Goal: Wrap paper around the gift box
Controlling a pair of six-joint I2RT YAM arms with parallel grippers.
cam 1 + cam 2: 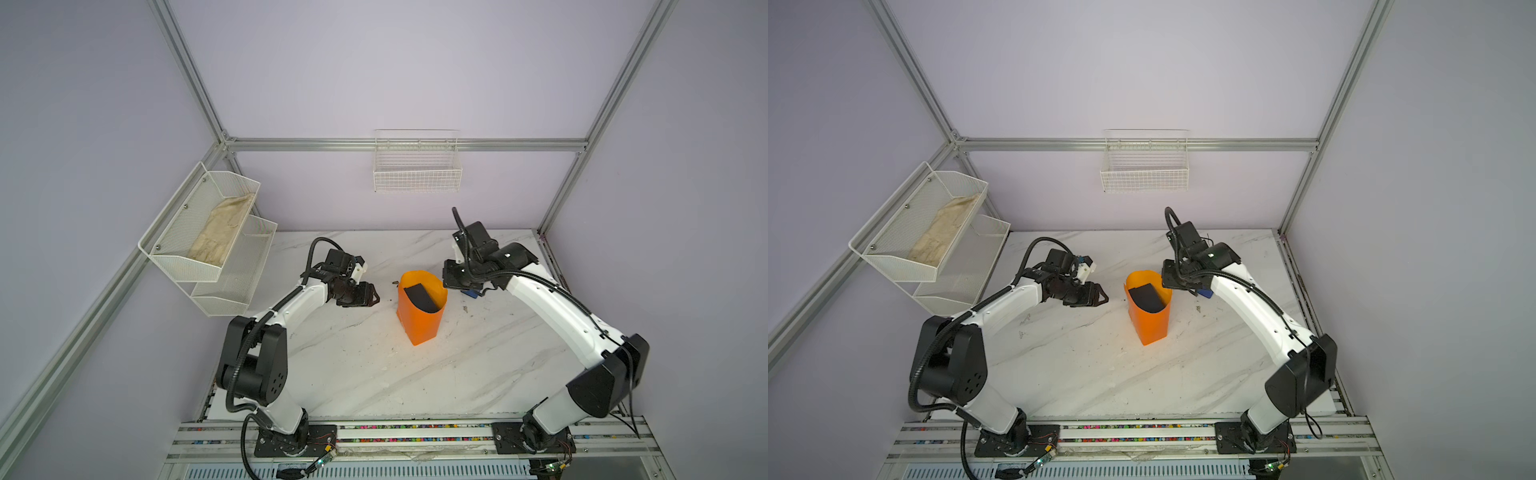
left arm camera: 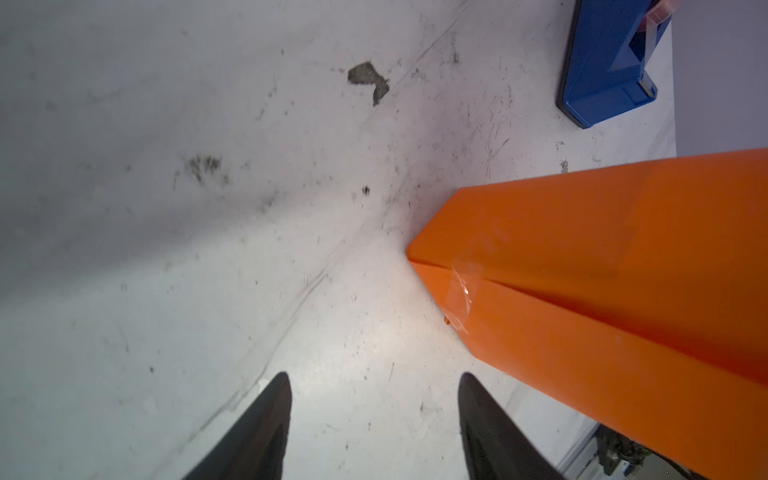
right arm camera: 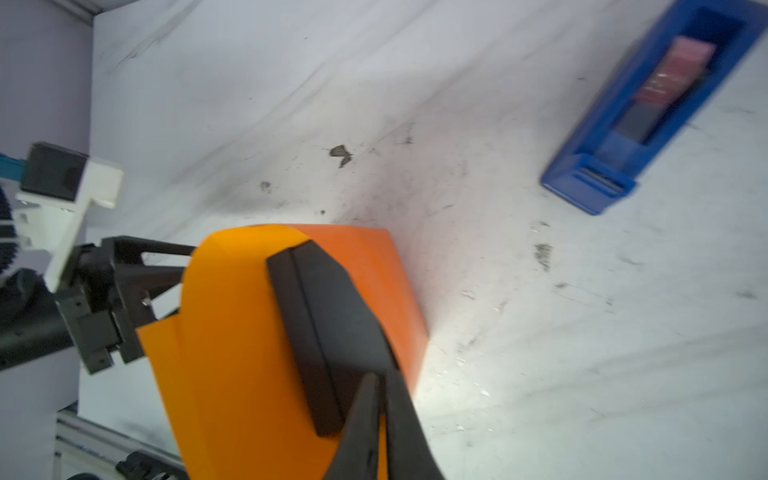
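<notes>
The orange paper [image 1: 419, 324] [image 1: 1150, 324] stands on the table as an upright open-topped tube. A strip of clear tape [image 2: 463, 291] bridges its seam. The dark gift box [image 1: 420, 297] [image 3: 328, 324] leans inside it, with its top showing below the rim. At the tube's right rim, my right gripper [image 1: 445, 287] [image 3: 380, 376] has its fingers almost together, with a sliver of orange paper between them. My left gripper [image 1: 372, 297] [image 2: 374, 376] hangs just left of the tube, open and holding nothing.
A blue tape dispenser [image 1: 470, 294] [image 3: 648, 108] lies on the marble table [image 1: 374, 374] just right of the tube, under my right arm. A white mesh rack [image 1: 232, 286] holding a beige cloth [image 1: 220, 232] hangs at the left. A wire basket [image 1: 417, 174] hangs on the back wall.
</notes>
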